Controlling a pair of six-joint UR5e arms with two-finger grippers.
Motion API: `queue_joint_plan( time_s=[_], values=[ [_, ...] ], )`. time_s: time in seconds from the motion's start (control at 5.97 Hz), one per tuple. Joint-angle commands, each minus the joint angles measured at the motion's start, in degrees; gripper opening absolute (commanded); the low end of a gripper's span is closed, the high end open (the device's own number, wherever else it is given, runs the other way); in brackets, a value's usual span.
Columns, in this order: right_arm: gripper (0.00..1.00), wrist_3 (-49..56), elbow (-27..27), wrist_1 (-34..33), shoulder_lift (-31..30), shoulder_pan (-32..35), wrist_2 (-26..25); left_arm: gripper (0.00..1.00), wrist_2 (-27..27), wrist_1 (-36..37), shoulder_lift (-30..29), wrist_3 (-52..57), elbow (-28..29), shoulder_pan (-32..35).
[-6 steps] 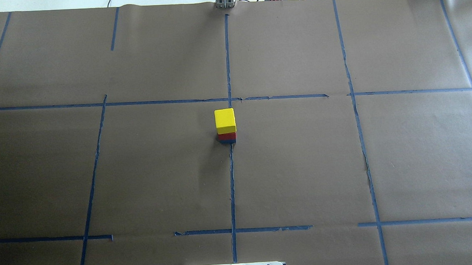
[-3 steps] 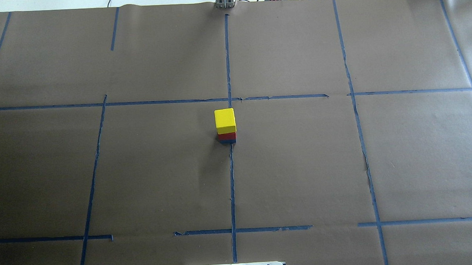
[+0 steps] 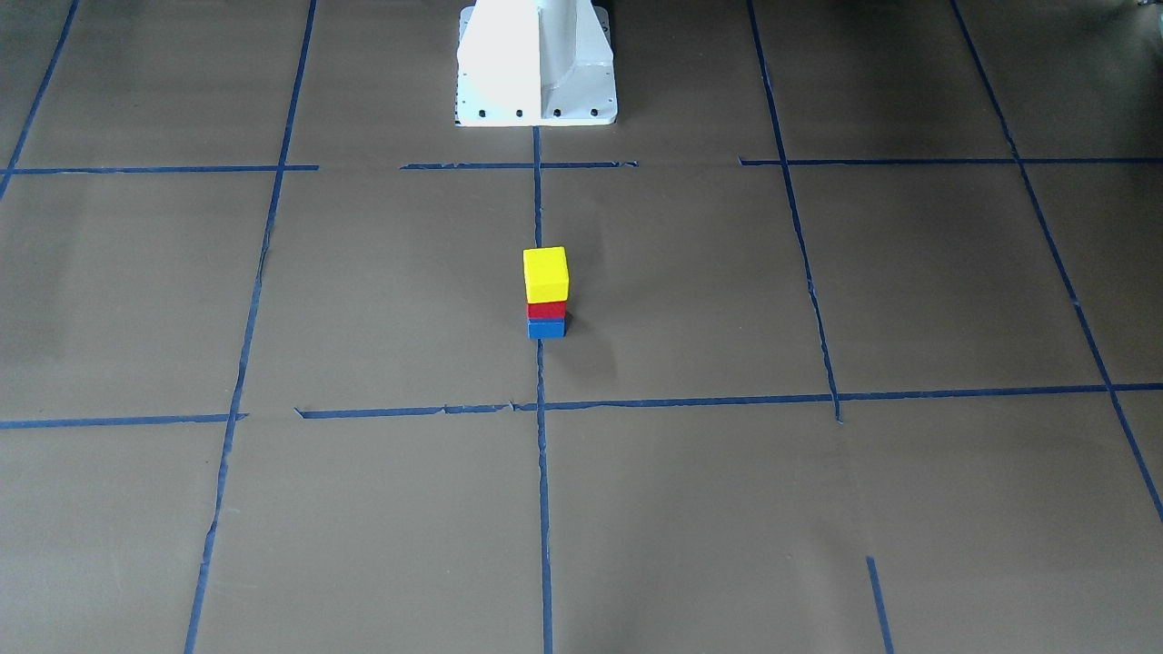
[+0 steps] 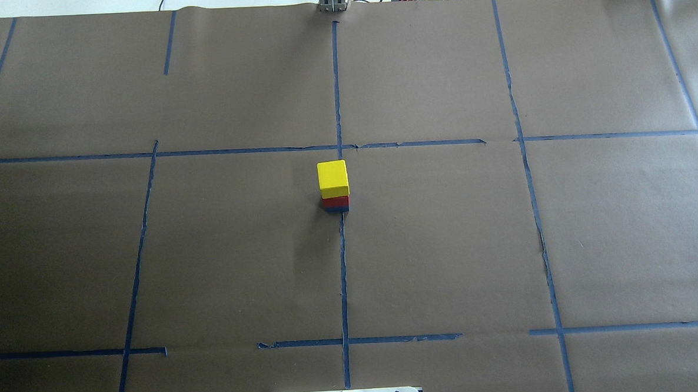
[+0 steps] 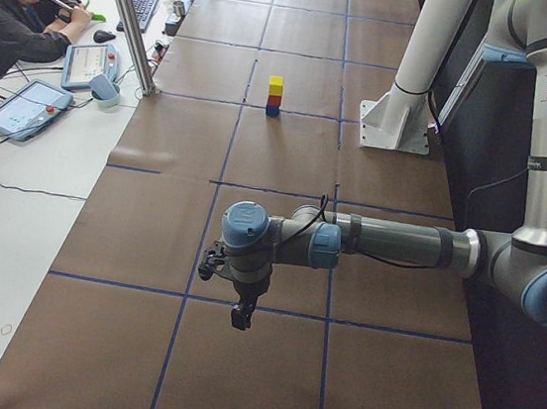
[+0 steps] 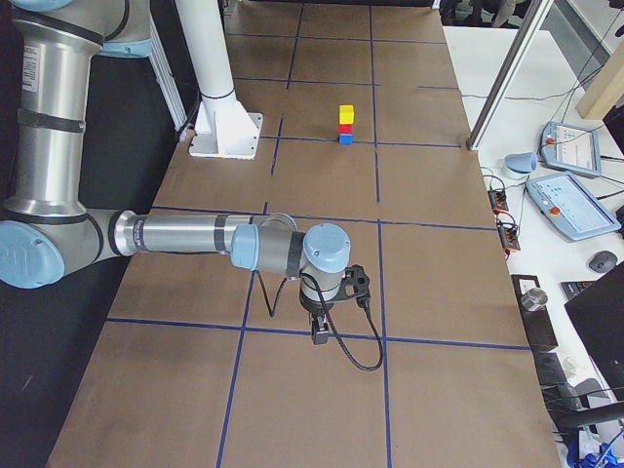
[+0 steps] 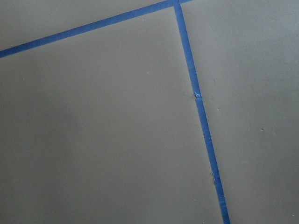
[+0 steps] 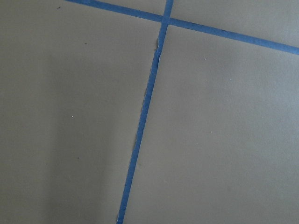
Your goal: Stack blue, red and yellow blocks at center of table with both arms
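A stack stands at the table's centre on the middle tape line: the yellow block on top, the red block under it, the blue block at the bottom. In the front-facing view the yellow, red and blue blocks sit squarely aligned. My left gripper hangs far from the stack in the exterior left view, near that end of the table. My right gripper hangs likewise far from it in the exterior right view. I cannot tell whether either is open or shut. Both wrist views show only brown paper and tape.
The white robot base stands behind the stack. Blue tape lines grid the brown paper. An operator sits at a side desk with tablets. More devices lie beyond the far table edge.
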State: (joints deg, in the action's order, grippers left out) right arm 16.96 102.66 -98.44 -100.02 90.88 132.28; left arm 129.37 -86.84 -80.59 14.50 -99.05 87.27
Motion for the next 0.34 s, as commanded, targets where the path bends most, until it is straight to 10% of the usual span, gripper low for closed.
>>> queue_joint_plan(
  time_s=[0.0,0.17],
  values=[
    [1.00,0.00,0.00,0.00,0.00,0.00,0.00,1.00,0.00,0.00,0.00,0.00,0.00,0.00],
    [1.00,0.00,0.09,0.09,0.00,0.00,0.00,1.00,0.00,0.00,0.00,0.00,0.00,0.00]
  ],
)
